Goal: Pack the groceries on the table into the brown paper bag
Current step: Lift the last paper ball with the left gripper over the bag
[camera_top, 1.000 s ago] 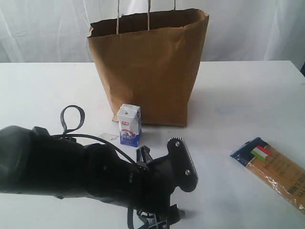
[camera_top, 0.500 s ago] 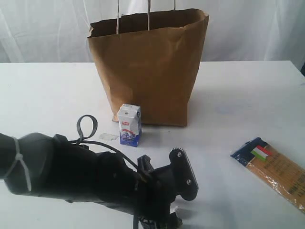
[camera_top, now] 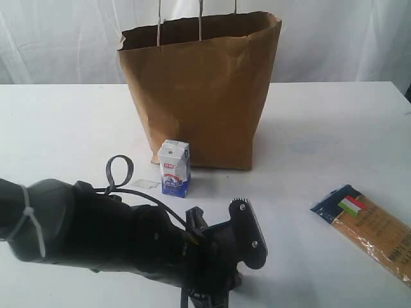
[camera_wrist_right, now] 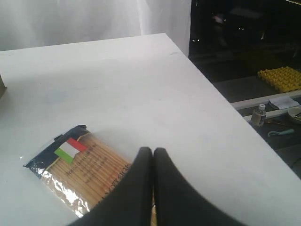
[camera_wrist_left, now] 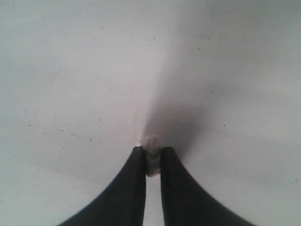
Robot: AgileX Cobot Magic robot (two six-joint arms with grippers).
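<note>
The brown paper bag stands upright and open at the back middle of the table. A small white-blue carton stands just in front of it. The long Italian-flag pasta packet lies flat at the right. My left arm reaches low across the front, and its fingertips are just above the exterior view's bottom edge. In the left wrist view my left gripper is shut on a small grey lump right at the bare tabletop. My right gripper is shut and empty, hovering over the pasta packet.
A small clear scrap lies on the table left of the carton. The table's right edge drops off to a dark floor area with clutter. White curtains hang behind the bag.
My left arm has sunk lower toward the table, and its jaws have come together. The bag, carton and pasta packet have not moved.
</note>
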